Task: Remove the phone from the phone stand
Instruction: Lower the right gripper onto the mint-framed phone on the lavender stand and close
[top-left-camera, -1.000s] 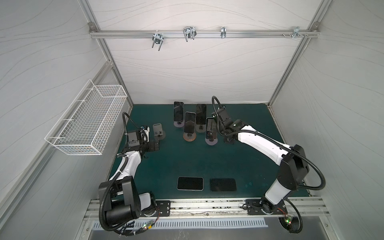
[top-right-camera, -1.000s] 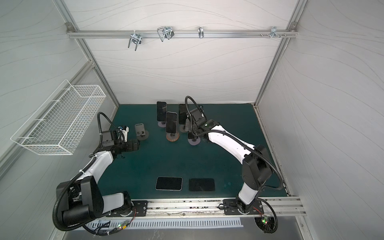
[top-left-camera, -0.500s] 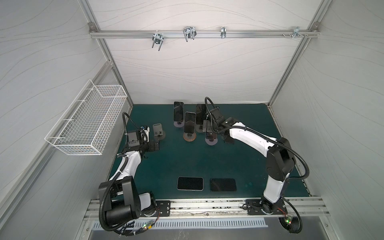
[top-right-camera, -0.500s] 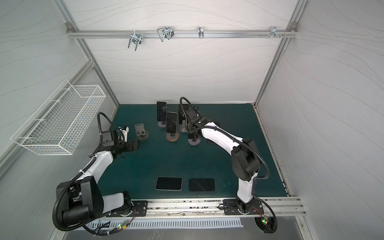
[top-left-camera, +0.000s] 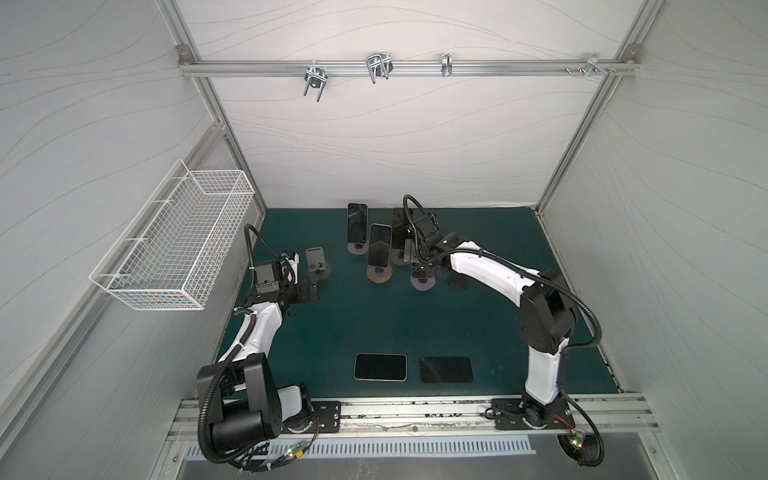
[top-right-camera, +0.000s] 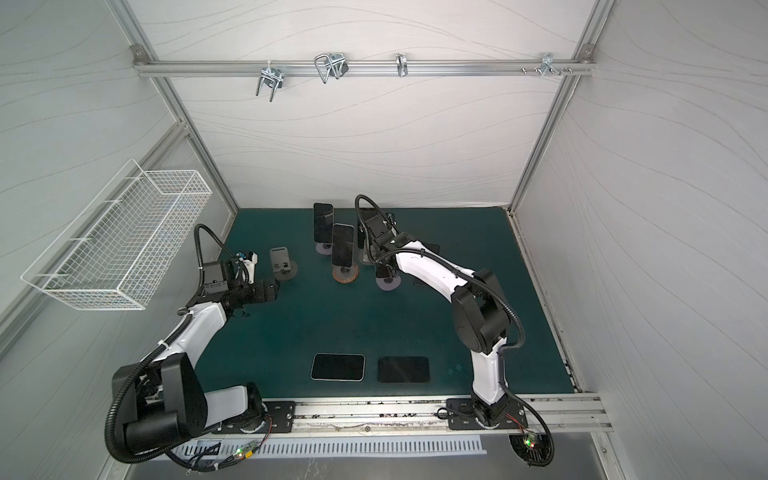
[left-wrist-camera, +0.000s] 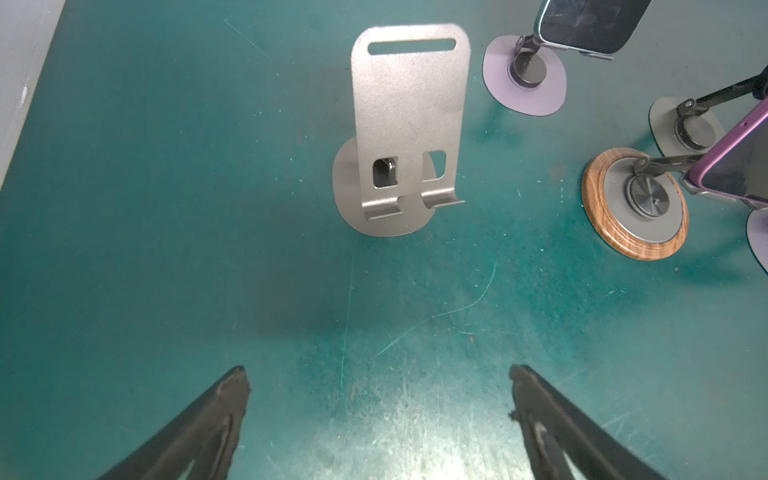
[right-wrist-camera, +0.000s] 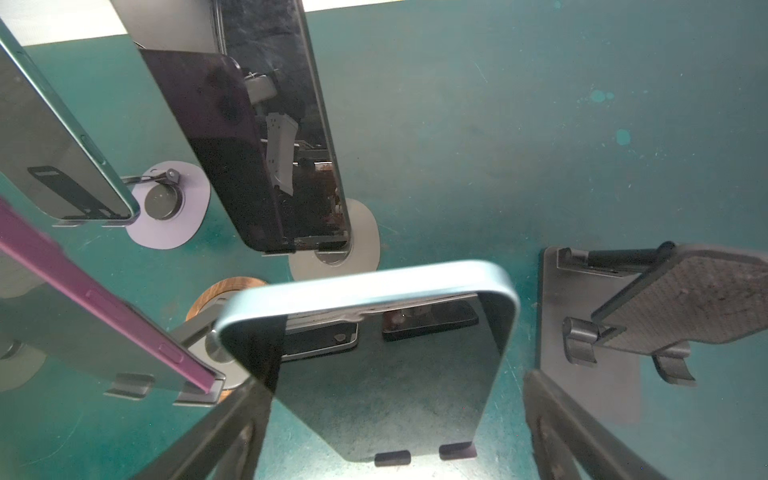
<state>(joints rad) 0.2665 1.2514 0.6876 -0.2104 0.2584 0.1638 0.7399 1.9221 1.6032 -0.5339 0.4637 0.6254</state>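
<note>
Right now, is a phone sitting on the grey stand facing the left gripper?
No: in the left wrist view the grey stand is bare, its two bottom lips holding nothing.

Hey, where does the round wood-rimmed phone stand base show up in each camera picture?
In a top view: the round wood-rimmed stand base sits mid-cluster at the green mat's far end.
In a top view: same spot, under the purple-edged phone.
Left wrist view: fully visible, beside the empty grey metal stand.
Right wrist view: only an arc shows, behind the light-blue phone.
Shared landmark: that purple-edged phone standing on it, seen in all four.
</note>
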